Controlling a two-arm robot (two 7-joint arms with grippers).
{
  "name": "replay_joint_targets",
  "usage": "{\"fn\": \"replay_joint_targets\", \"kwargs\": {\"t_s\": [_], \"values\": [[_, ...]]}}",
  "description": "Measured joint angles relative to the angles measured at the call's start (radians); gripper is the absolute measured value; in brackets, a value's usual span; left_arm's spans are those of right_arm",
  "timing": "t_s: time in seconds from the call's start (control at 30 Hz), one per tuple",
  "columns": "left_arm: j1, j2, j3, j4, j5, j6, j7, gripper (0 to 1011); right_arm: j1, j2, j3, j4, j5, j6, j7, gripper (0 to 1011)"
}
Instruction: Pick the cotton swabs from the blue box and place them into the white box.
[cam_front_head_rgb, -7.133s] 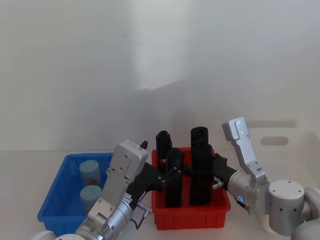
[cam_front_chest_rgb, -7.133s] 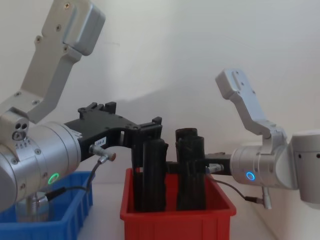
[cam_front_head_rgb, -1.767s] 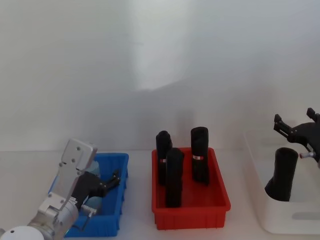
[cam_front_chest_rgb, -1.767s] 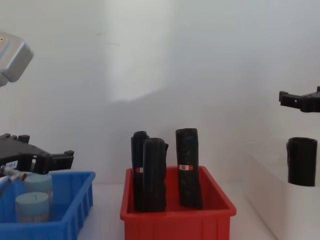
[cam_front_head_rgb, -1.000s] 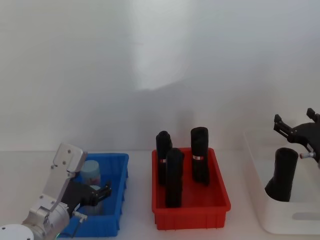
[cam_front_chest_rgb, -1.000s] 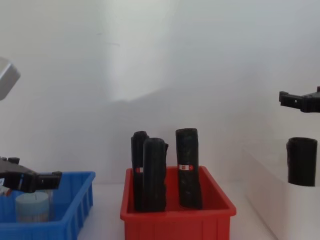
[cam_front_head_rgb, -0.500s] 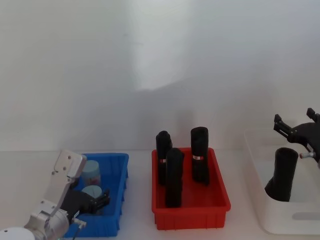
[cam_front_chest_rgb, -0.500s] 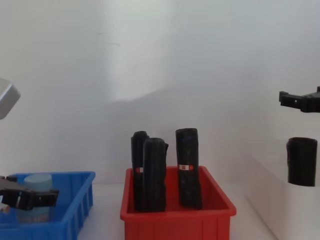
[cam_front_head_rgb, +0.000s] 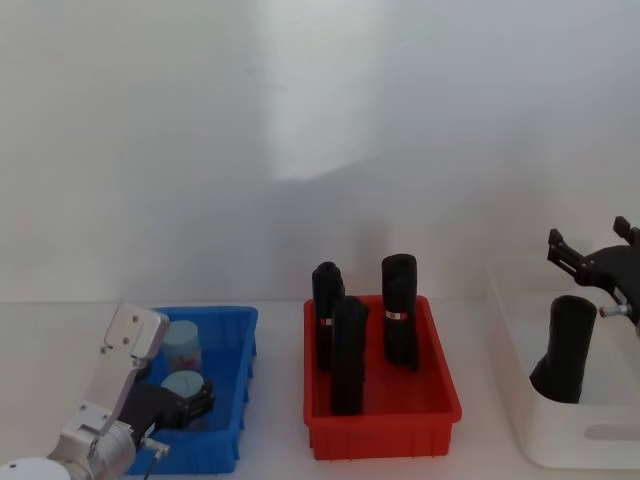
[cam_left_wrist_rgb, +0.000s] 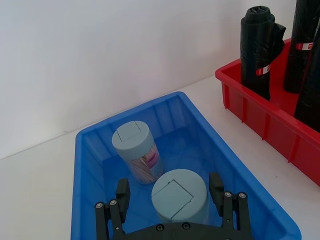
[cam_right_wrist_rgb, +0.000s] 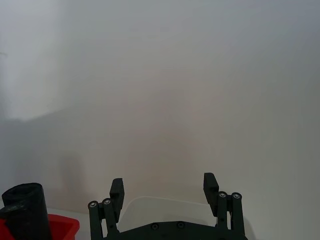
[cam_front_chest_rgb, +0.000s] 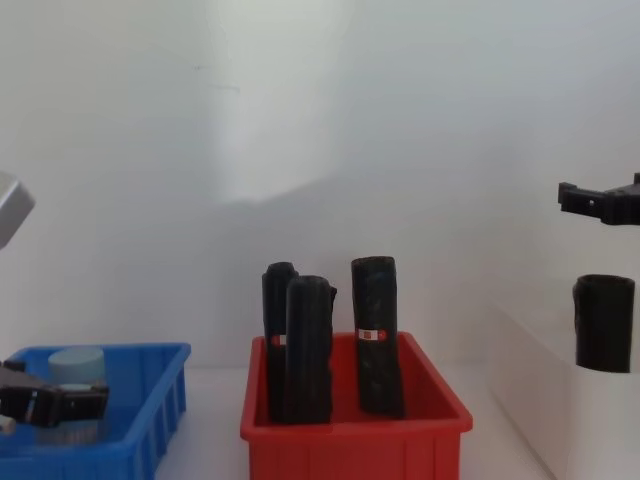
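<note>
The head view looks forward and down on the blue box (cam_front_head_rgb: 244, 385), red bin (cam_front_head_rgb: 380, 437) and white box (cam_front_head_rgb: 560, 450), set before a wall (cam_front_head_rgb: 320, 140). The chest view sits lower and sees the same bins side-on. The left wrist view hangs close above the blue box. The right wrist view faces the wall.
</note>
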Motion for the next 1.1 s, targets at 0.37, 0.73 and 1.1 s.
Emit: {"fn": "replay_joint_targets", "kwargs": {"t_s": [0.37,0.73,1.1], "values": [[-0.007,-0.011,-0.001,0.037,-0.009,0.005,-0.033,1003,0.000,0.000,0.000,0.000,0.000,0.000,0.000,1002],[-0.014,-0.021,-0.001,0.059,-0.012,0.001,-0.040,1003,0.000,0.000,0.000,0.000,0.000,0.000,0.000,1002],[-0.018,-0.029,-0.003,0.072,-0.010,-0.007,-0.031,993,0.000,0.000,0.000,0.000,0.000,0.000,0.000,1001]]}}
